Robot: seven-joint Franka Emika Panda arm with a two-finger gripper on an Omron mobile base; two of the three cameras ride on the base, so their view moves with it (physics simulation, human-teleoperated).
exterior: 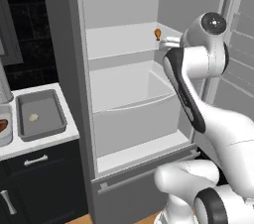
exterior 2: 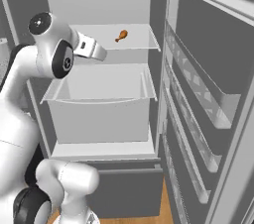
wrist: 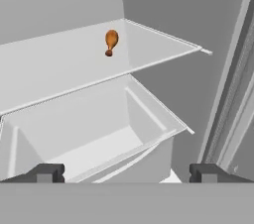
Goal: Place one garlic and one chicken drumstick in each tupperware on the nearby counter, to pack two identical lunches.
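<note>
One teardrop-shaped glossy orange drumstick (wrist: 111, 42)

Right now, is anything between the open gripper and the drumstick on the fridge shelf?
Nothing visible. The gripper faces the drumstick, which lies alone on the shelf above the drawer; open air lies between them.

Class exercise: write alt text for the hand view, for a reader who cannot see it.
A chicken drumstick lies on a white fridge shelf, ahead of the open gripper. An open fridge drawer sits below the shelf.
</note>
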